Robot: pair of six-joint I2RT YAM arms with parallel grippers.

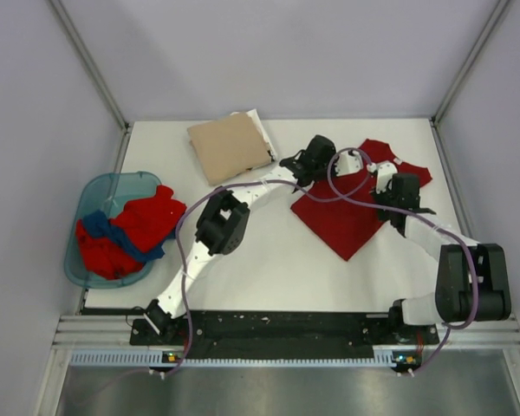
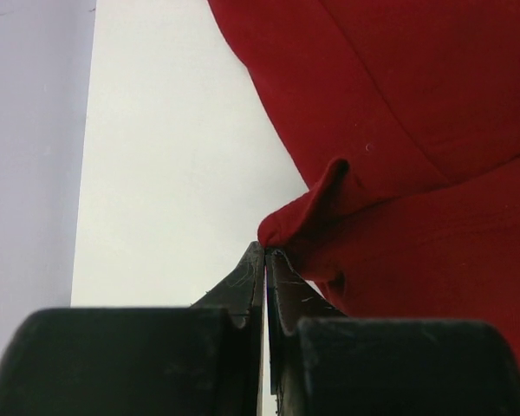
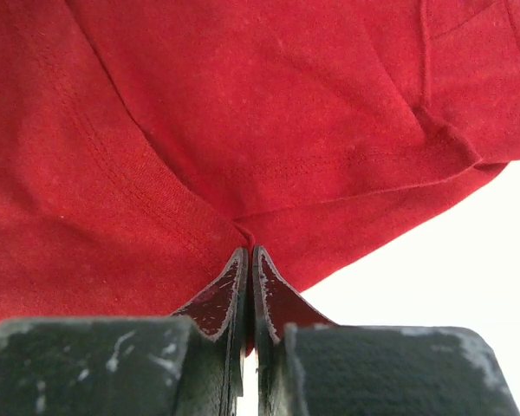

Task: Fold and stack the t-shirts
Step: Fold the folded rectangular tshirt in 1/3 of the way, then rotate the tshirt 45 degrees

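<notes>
A dark red t-shirt (image 1: 347,212) lies partly folded on the white table, right of centre. My left gripper (image 1: 336,165) is at its far left edge, jaws shut on a raised fold of the red cloth (image 2: 303,221). My right gripper (image 1: 388,184) is over the shirt's right side, jaws shut on a pinched crease of the same shirt (image 3: 243,130). A folded tan t-shirt (image 1: 230,147) lies at the back left on a white one (image 1: 258,126). Red (image 1: 147,221) and blue (image 1: 113,234) t-shirts are heaped in the tub.
The translucent teal tub (image 1: 78,260) stands at the table's left edge. Grey walls enclose the table on three sides. Purple cables loop over both arms above the red shirt. Bare table (image 1: 277,260) shows between the arms.
</notes>
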